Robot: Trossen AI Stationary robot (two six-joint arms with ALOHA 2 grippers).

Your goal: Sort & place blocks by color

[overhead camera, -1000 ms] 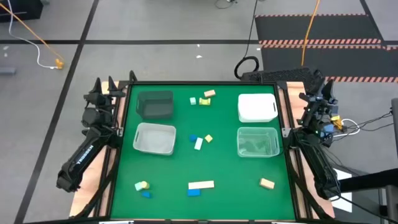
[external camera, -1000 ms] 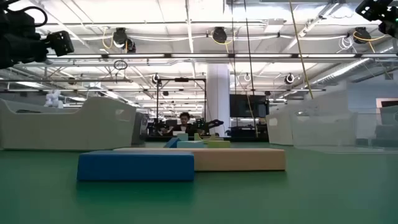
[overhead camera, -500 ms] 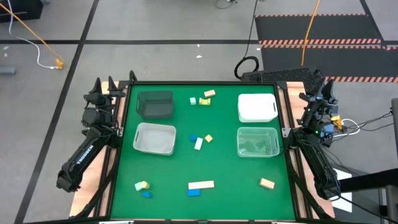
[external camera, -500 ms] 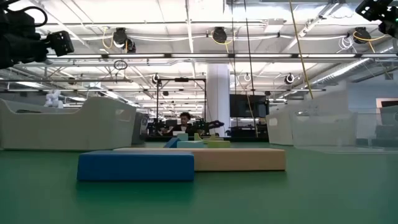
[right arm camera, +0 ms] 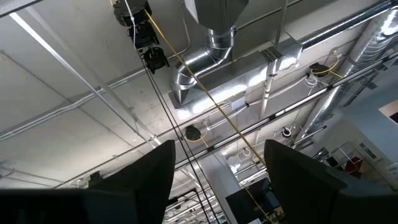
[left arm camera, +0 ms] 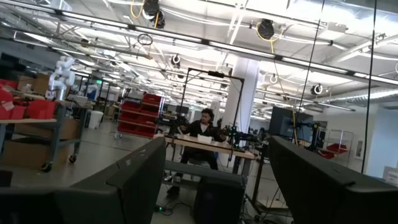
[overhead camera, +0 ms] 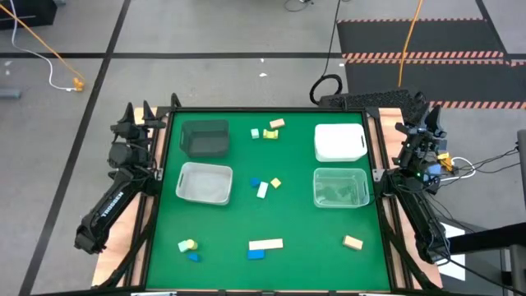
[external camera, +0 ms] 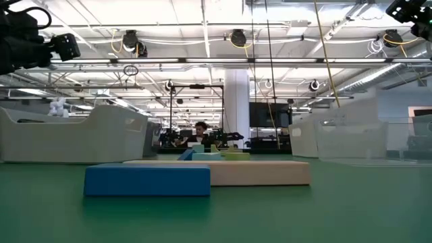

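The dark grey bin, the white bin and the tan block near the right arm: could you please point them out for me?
Dark grey bin (overhead camera: 205,129): high view, on its far rim.
White bin (overhead camera: 339,141): high view, on its top middle.
Tan block (overhead camera: 352,242): high view, on its top face.

Robotics lab in an open industrial hall

From my station I saw exposed ducting (right arm camera: 211,46) and ceiling lamps (external camera: 237,37) across the top of the frames, red storage bins (left arm camera: 140,115) at centre left, a white robot arm (left arm camera: 61,71) at upper left, a person (left arm camera: 204,134) seated at a bench mid-frame, and hazard-striped floor matting (overhead camera: 419,56) at upper right.
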